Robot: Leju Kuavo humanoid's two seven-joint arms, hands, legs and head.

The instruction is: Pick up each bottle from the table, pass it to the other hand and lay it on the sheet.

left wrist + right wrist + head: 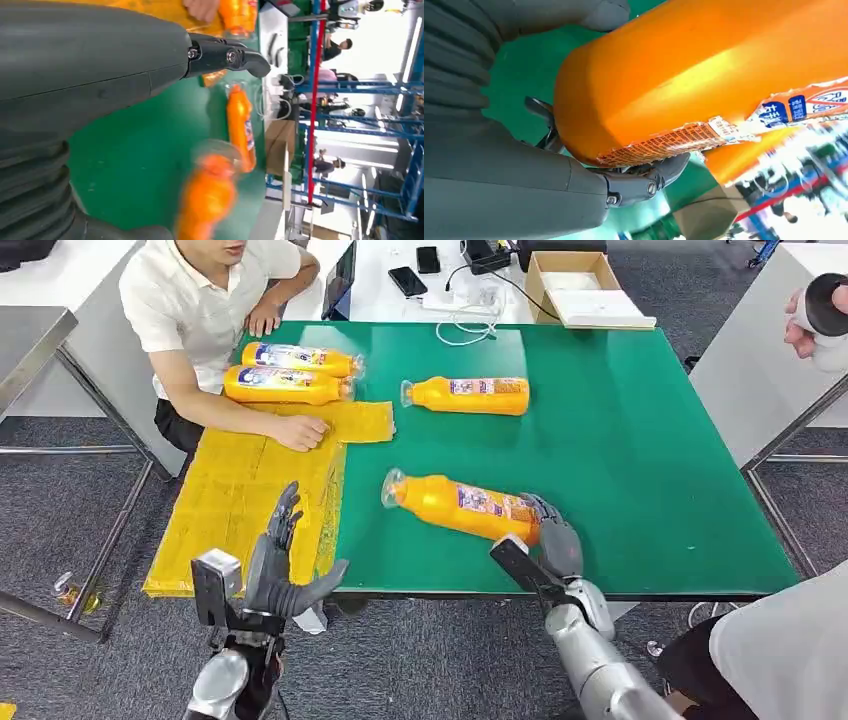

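Note:
An orange bottle (460,505) is held up above the green table (640,460) near its front edge, cap end pointing left. My right hand (555,540) grips its base end; in the right wrist view the thumb and dark fingers (644,180) wrap the bottle (704,75). My left hand (280,565) is open, fingers spread, over the front of the yellow sheet (230,500). Two bottles (295,358) (285,386) lie at the sheet's far end. Another bottle (470,395) lies mid-table, also seen as the bottle (241,127) in the left wrist view.
A seated person rests a hand (300,432) on the sheet's far part. A cardboard box (580,285), phones and cables sit on the white table behind. Another person's hand (815,315) is at the top right, and a person (780,640) stands at the lower right.

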